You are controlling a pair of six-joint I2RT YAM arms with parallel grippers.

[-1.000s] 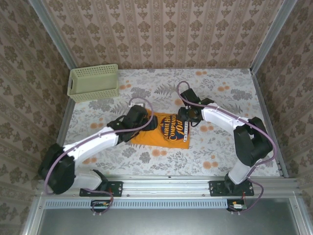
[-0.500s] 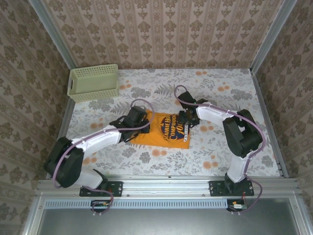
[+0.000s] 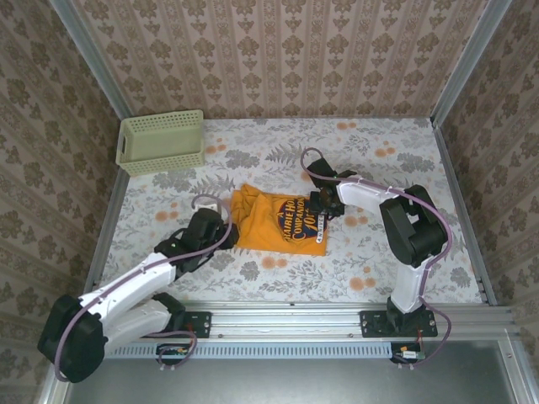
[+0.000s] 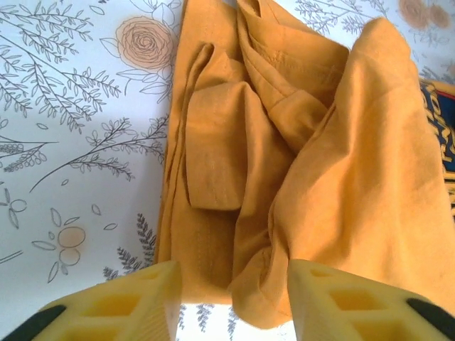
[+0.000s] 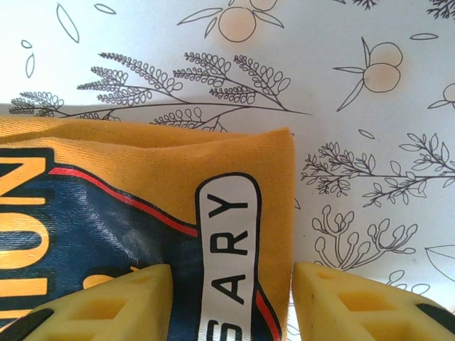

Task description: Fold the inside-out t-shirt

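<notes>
The inside-out t-shirt (image 3: 282, 225) lies folded in a small orange-yellow bundle at the table's middle, with a dark print facing up. Its left part is rumpled into loose folds (image 4: 313, 163). My left gripper (image 3: 225, 227) is at the shirt's left edge. In the left wrist view it (image 4: 231, 278) is open, and a drooping fold of cloth lies between the fingers, unpinched. My right gripper (image 3: 325, 210) hovers over the shirt's right edge. Open too, it (image 5: 231, 277) straddles the printed edge (image 5: 227, 234) without gripping.
A pale green lattice basket (image 3: 160, 141) stands at the back left corner. Patterned walls close in the table on three sides. The floral tablecloth (image 3: 379, 269) lies bare to the right and in front of the shirt.
My left arm has drawn back toward the near left, its gripper shutting and then opening again. The shirt's left part has bunched up. My right gripper has shifted slightly onto the shirt's right edge.
</notes>
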